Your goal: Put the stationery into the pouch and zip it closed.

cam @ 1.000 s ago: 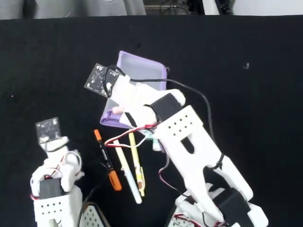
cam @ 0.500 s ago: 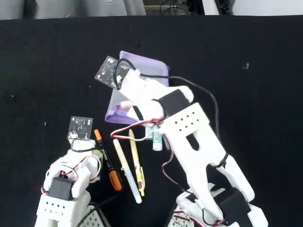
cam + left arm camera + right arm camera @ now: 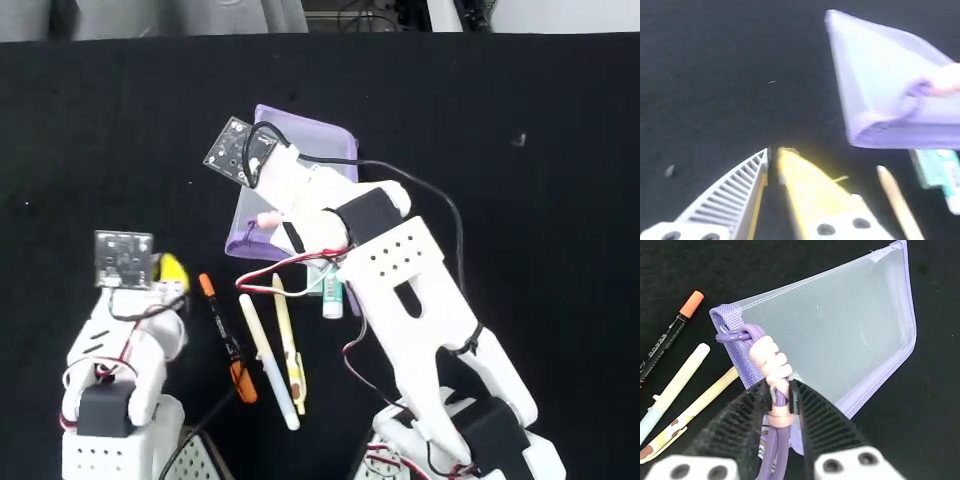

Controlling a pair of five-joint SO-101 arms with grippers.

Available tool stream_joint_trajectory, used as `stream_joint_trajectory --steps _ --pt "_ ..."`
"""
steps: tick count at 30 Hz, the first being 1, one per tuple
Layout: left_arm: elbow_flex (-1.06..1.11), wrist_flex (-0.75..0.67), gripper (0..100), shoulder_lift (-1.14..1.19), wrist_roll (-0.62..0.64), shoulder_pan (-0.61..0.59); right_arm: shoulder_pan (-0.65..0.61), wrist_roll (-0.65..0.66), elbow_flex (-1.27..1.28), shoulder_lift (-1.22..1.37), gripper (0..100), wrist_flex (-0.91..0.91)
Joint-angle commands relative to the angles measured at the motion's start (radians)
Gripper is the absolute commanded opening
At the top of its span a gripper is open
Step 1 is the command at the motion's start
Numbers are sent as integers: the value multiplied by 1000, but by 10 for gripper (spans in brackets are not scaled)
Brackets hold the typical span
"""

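Small print on black marker, illegible.

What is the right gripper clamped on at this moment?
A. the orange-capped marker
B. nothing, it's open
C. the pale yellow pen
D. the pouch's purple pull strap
D: in the right wrist view the right gripper is shut on the purple pull strap at the corner of the pouch, while the orange-capped marker lies on the table beside it.
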Motion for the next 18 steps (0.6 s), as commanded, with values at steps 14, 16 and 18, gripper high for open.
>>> stream_joint_trajectory --steps 14,16,18 --pt "96 -253 256 -2 64 127 17 46 111 -254 11 5" --pt "120 -290 257 -2 64 130 17 51 153 -302 11 -29" --pt "136 -321 257 -2 66 130 17 52 177 -335 11 -44"
